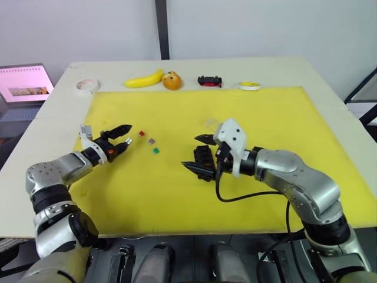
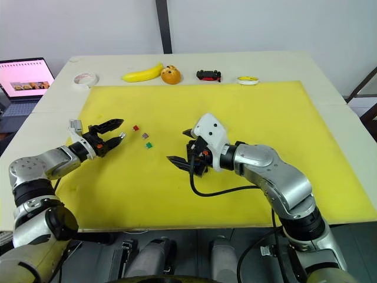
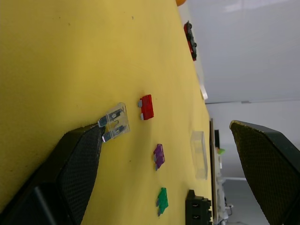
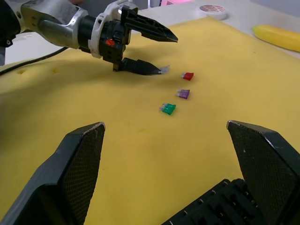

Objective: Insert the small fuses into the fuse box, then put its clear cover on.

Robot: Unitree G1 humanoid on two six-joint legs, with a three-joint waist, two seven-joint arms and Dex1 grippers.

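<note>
The left gripper [image 1: 122, 135] is spread wide; a clear fuse [image 3: 115, 123] lies at its lower fingertip, not pinched. The red fuse [image 1: 141, 134], purple fuse [image 1: 151, 141] and green fuse [image 1: 156, 150] lie loose just beside it. The right gripper [image 1: 198, 153], also spread, flanks the fuse box [image 1: 204, 159]. The clear cover [image 3: 198, 154] lies apart, so the task seems barely begun.

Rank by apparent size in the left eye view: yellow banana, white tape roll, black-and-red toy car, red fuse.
1. Yellow banana
2. White tape roll and black-and-red toy car: look alike, unranked
3. Red fuse, nearer the camera yet smallest
</note>
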